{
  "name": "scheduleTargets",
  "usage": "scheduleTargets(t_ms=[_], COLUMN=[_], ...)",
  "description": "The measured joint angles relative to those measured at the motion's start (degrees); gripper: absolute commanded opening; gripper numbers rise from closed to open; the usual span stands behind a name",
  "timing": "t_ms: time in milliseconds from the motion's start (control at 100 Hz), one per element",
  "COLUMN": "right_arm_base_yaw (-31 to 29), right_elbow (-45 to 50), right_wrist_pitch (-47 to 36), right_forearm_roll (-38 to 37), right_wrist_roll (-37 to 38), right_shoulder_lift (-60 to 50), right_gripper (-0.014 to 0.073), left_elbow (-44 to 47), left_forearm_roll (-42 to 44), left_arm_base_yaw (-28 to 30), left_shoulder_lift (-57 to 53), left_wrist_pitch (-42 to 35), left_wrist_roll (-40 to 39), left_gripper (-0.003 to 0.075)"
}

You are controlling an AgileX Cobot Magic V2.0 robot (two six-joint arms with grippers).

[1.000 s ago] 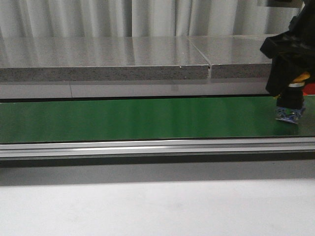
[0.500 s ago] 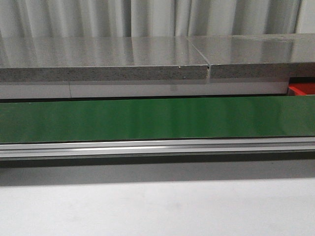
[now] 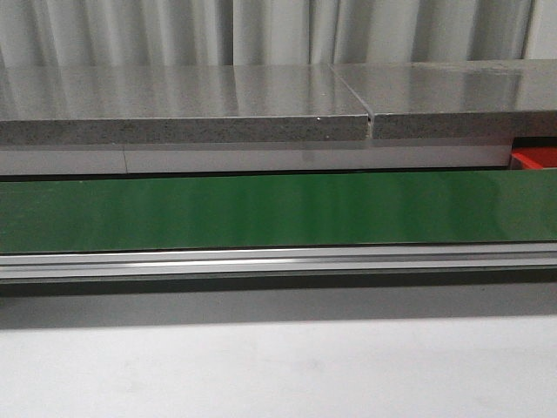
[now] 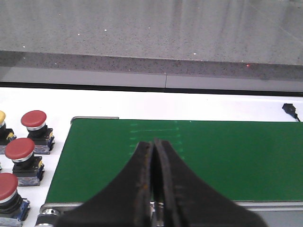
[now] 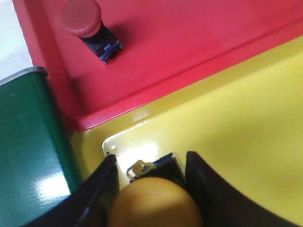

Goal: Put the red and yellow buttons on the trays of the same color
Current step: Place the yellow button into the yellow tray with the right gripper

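yellow button (image 5: 156, 201) between right hand (image 5: 150, 189) fingers, over yellow tray (image 5: 236, 137)

A yellow button (image 5: 156, 201), domed cap on a dark base with a small metal terminal showing, sits between the right gripper's fingers (image 5: 102, 189) over the yellow tray (image 5: 236, 142), near its corner. The glossy yellow tray lies edge to edge with the red tray (image 5: 189, 42). On the red tray a red button (image 5: 87, 23) with a round cap and blue-black base stands tilted. In the left wrist view, three more red buttons (image 4: 34, 124) (image 4: 20, 152) (image 4: 7, 189) stand upright in a row on the white surface beside the green belt, with a sliver of another yellow button (image 4: 2, 119) at the frame's edge.
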Motion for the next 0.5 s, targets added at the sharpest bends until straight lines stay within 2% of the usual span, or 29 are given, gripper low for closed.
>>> scheduleTargets(t_ms=[500], right_arm_base_yaw=[0.33], right_elbow=[0.1], right_wrist_pitch=[-2.02], right_forearm_roll=[0.85], right_wrist_roll=[-0.1], right_shoulder_lift=[10.68], right_gripper=[0.0108], left_elbow=[0.0], left_forearm_roll=[0.0], left_arm_base_yaw=[0.0], left_shoulder_lift=[0.0], left_wrist_pitch=[0.0], left_wrist_roll=[0.0], left_gripper=[-0.0019])
